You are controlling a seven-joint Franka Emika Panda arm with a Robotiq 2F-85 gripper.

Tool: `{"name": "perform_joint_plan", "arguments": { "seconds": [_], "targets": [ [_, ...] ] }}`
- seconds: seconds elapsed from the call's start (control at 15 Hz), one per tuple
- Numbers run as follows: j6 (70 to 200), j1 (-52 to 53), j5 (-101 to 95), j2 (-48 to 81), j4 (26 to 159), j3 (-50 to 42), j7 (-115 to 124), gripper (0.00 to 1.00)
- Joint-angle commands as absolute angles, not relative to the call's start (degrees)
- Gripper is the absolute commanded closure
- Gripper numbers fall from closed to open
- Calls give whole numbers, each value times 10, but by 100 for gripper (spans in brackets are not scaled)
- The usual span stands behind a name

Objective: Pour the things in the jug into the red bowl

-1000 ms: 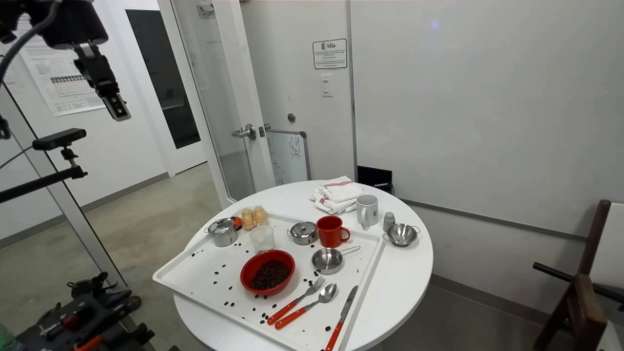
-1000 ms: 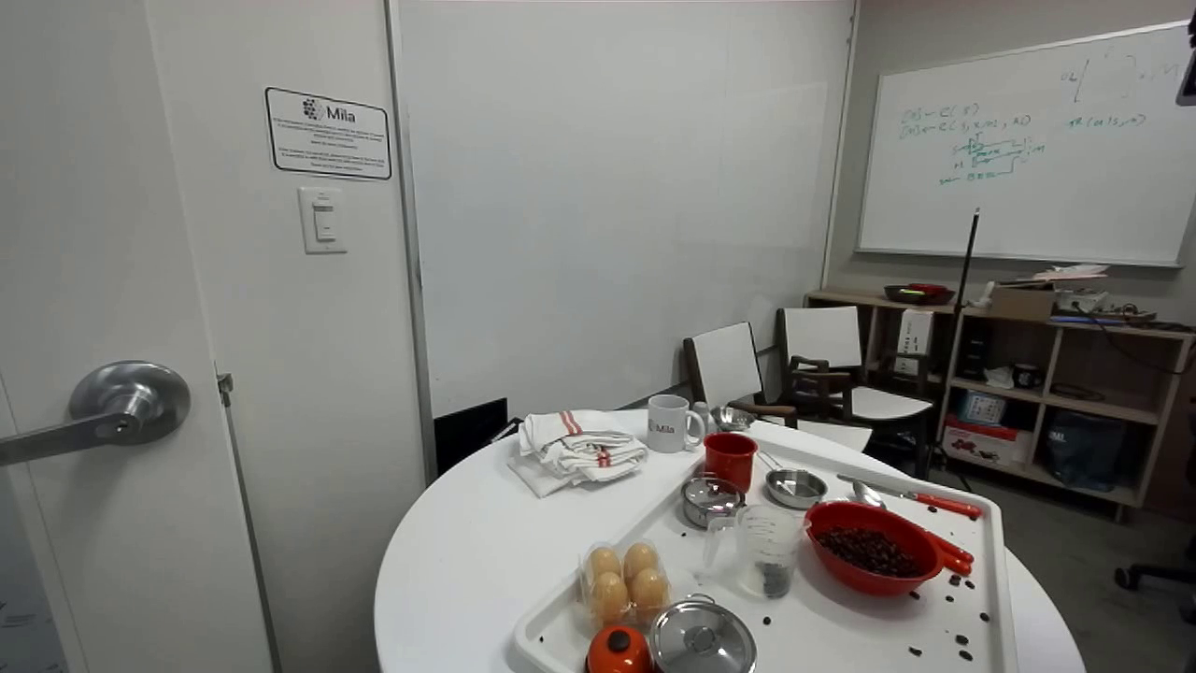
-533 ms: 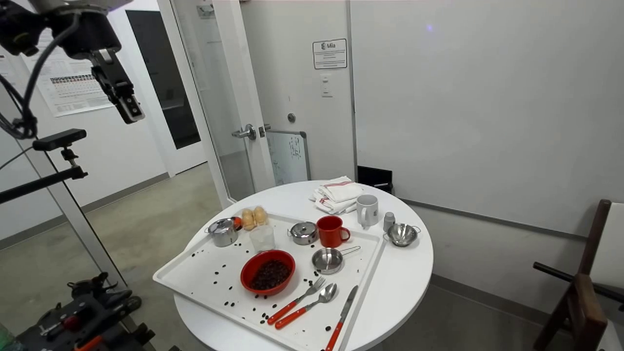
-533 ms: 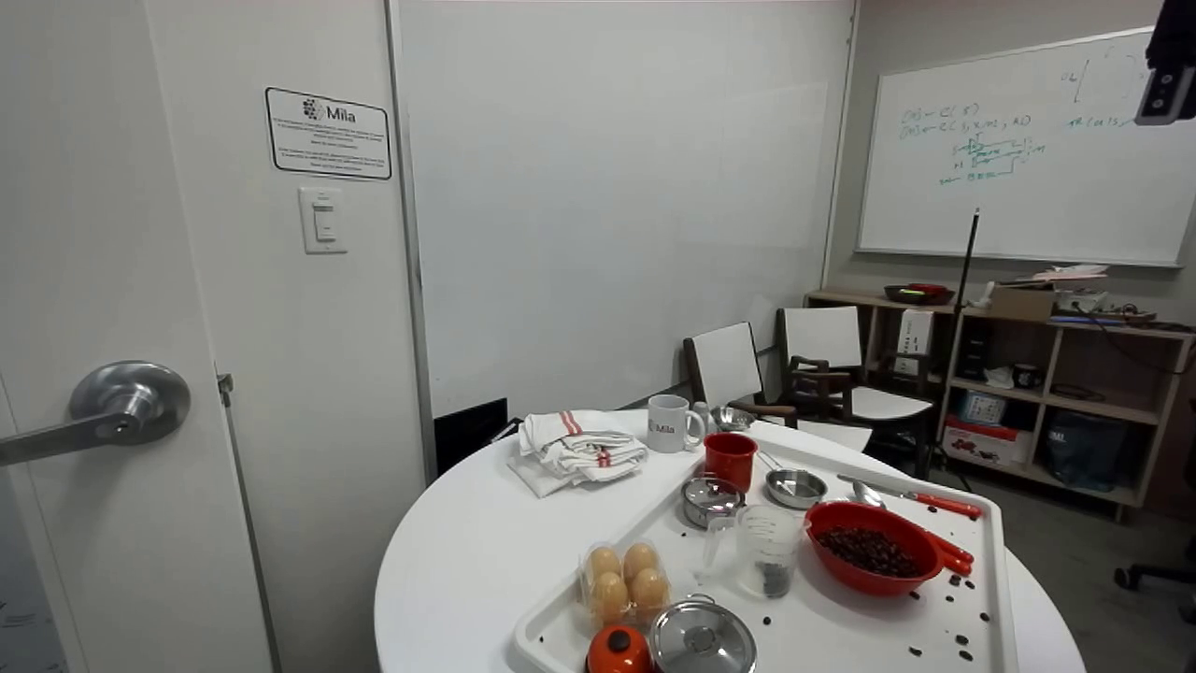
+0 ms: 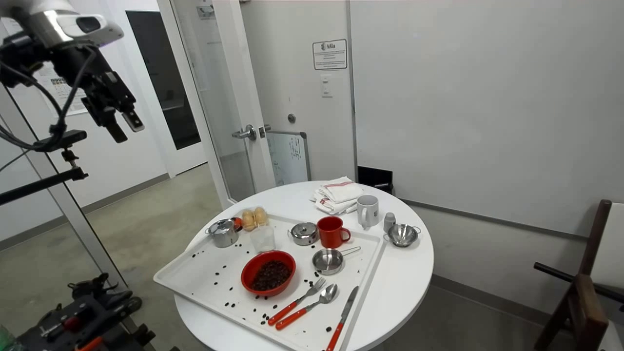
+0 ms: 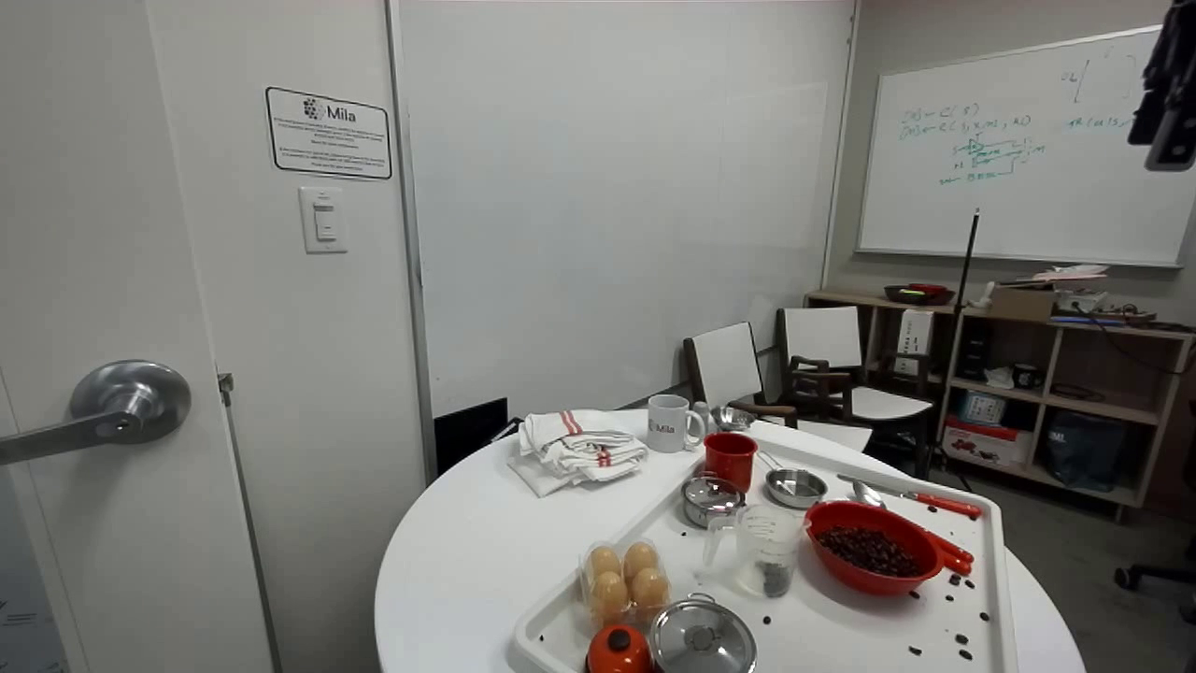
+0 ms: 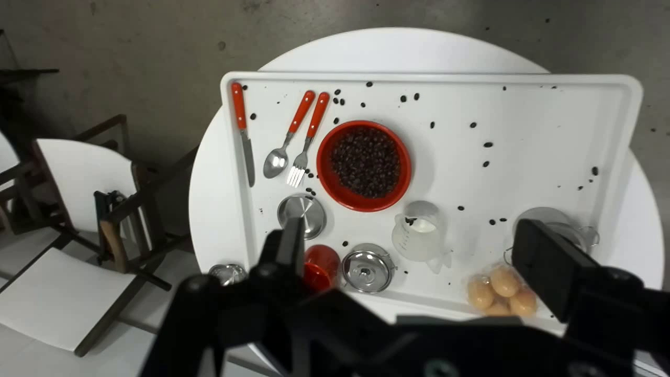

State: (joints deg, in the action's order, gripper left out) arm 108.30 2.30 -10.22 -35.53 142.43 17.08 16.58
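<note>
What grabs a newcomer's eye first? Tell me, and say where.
Likely first is the red bowl of dark beans, on the white tray with loose beans scattered around it. Next, perhaps, come the red-handled knife, spoon and fork, also on the tray. The open gripper may follow, at the upper left of an exterior view.

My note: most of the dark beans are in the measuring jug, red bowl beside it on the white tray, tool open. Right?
Not quite: the wrist view shows most of the dark beans in the red bowl, not the measuring jug. The bowl does sit beside the jug on the white tray, and the tool is open.
</note>
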Motion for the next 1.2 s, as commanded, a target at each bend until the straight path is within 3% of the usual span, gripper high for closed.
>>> {"name": "perform_joint_plan", "arguments": {
  "seconds": [0.0,0.53,1.13],
  "targets": [
    [1119,-16,-176,-239,1372,191,248,0],
    [1104,-8,-177,-202,1342,152,260,0],
    [1319,5,-174,-66,1243,109,158,0]
  ]
}}
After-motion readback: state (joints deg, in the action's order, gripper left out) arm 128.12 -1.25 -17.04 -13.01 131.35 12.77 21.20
